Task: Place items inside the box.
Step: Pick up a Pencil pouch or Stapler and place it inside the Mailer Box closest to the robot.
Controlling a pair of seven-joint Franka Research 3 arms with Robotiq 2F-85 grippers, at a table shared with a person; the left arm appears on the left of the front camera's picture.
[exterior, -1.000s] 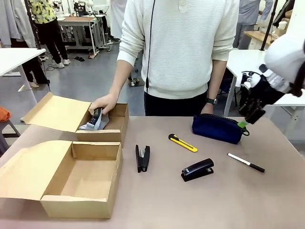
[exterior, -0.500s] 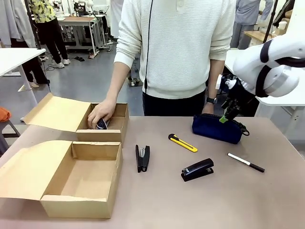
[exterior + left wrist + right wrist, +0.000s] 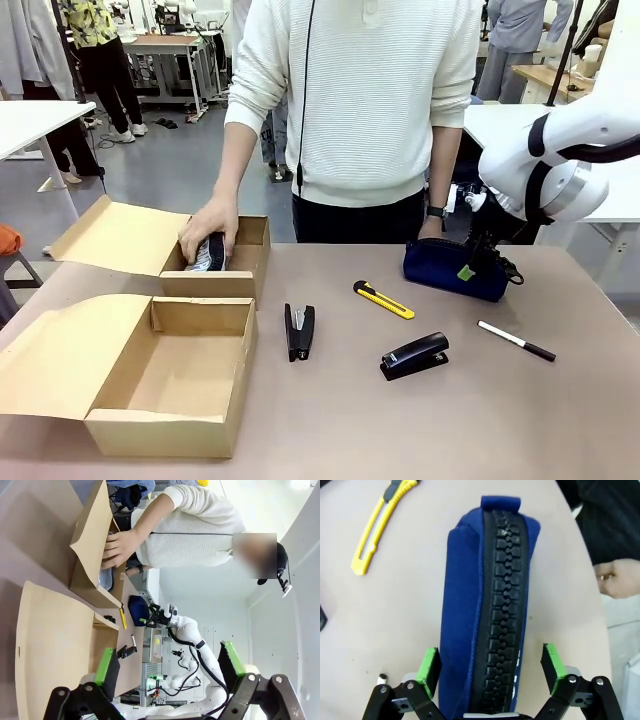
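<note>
On the counter (image 3: pixel 400 420), far right, the right claw (image 3: pixel 490 664) hangs spread wide astride the navy zip pouch (image 3: pixel 487 580), set for the pick. Next it must drop and pinch squarely. Spread and empty is the left claw (image 3: pixel 167 665). A person's hand (image 3: pixel 208 228) presses a grey pouch (image 3: pixel 207 256) into the far box (image 3: pixel 252 250), while the near box (image 3: pixel 165 435) holds nothing.

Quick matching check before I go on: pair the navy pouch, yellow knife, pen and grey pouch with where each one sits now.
Things:
1. navy pouch
2. yellow knife
3. pen
4. grey pouch

Places:
A. in the far box, under the person's hand
B. just right of the right stapler
C. between the open fingers of the right tool
D. between the left stapler and the navy pouch

Pairs: 1-C; 2-D; 3-B; 4-A
</note>
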